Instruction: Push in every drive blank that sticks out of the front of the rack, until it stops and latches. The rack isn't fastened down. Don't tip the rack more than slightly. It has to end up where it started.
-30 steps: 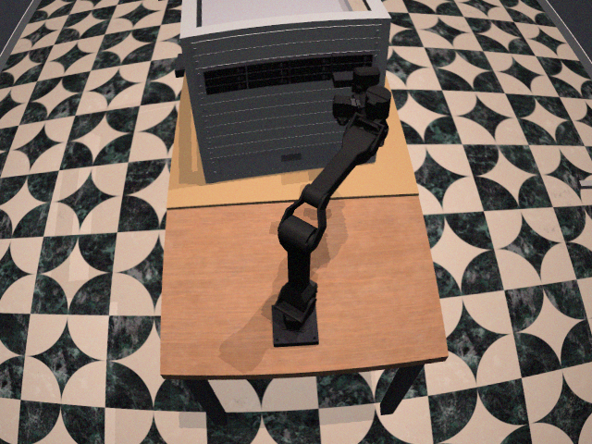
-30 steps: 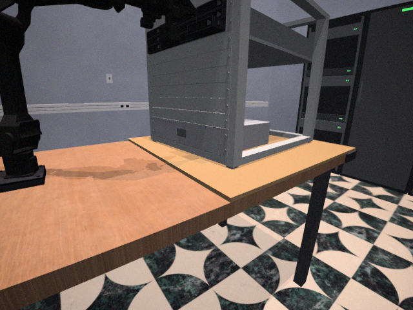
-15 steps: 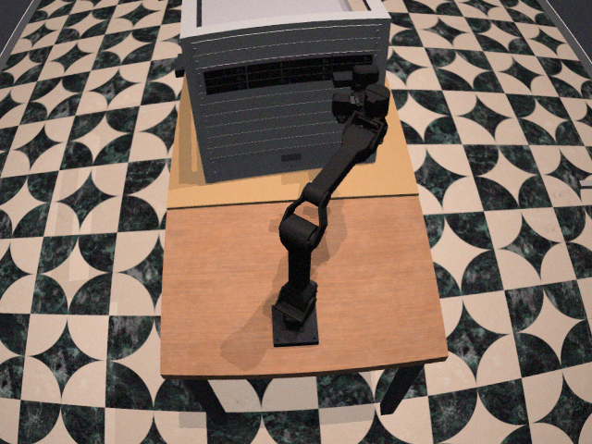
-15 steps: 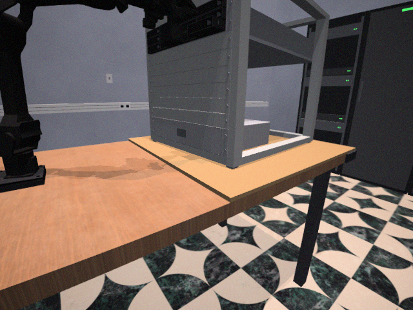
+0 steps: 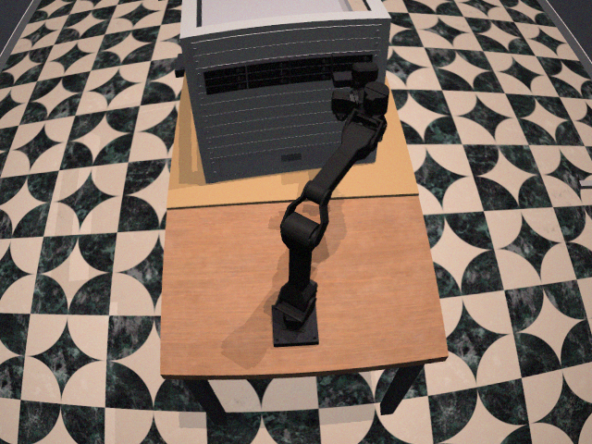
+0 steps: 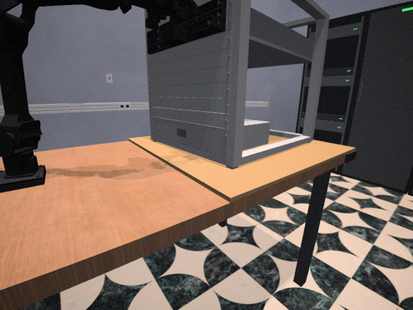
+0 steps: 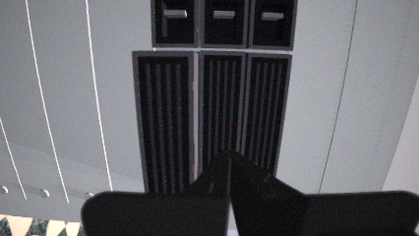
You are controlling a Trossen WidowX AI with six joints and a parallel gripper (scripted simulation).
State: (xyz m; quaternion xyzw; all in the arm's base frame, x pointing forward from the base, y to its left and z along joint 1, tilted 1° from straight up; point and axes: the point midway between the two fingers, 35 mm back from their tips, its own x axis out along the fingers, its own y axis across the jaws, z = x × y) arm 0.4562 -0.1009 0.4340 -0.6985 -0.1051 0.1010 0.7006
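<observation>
The grey rack (image 5: 267,129) (image 6: 190,100) (image 7: 320,98) stands upright on the lighter board (image 5: 394,172) (image 6: 253,176) at the far end of the table. A dark row of drive bays (image 5: 267,75) (image 6: 193,26) runs across its upper front. My gripper (image 5: 341,77) (image 7: 226,157) is shut and empty at the right end of that row, its tips against or just short of it. In the wrist view the tips point at the middle one of three ribbed drive blanks (image 7: 221,108). The left blank (image 7: 164,118) looks wider and nearer than the other two.
The arm's base (image 5: 295,329) (image 6: 20,173) is bolted to the darker table top (image 5: 229,287). A white box (image 6: 257,132) sits inside the rack's open frame. Dark server cabinets (image 6: 383,100) stand beyond the table.
</observation>
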